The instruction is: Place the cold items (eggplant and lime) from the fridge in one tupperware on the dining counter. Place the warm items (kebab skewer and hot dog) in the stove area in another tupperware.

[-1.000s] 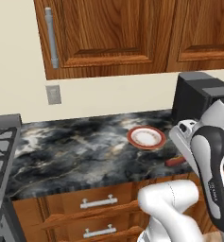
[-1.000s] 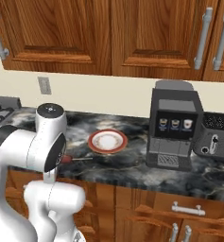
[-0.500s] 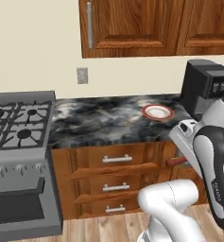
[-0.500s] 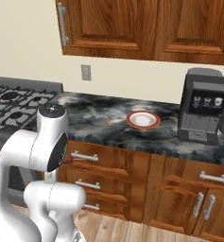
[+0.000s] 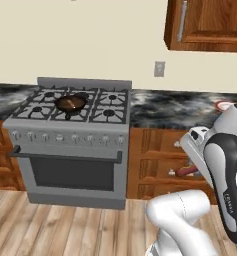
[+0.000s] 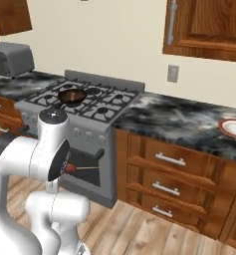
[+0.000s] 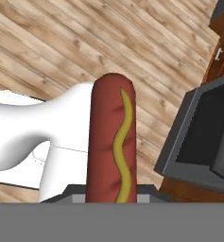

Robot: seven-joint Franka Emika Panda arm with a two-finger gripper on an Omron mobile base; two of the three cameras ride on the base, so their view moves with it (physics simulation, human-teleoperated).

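Observation:
My gripper (image 7: 111, 191) is shut on the hot dog (image 7: 111, 142), a red-brown sausage with a wavy mustard line, which points away from the hand over the wood floor. Its red end (image 5: 185, 172) sticks out beside the arm's wrist in the left base view, and again as a red tip (image 6: 69, 168) in the right base view. The stove area (image 5: 72, 107) is a grey steel range with black grates, ahead and to the left. A small dark pan (image 5: 71, 103) holding something brown sits on a burner. The eggplant, lime, fridge, dining counter, tupperware and kebab skewer are out of view.
A marbled worktop (image 6: 179, 119) over wood drawers runs right of the stove (image 6: 89, 99), with a red-rimmed plate (image 6: 234, 128) at its far end. A grey toaster (image 6: 10, 57) stands left of the stove. The oven front (image 7: 203, 137) shows at the right of the hand view.
The whole picture has shifted: the base has driven left and back, so the stove has come into view and the coffee machine has gone. The hot dog stays in the gripper.

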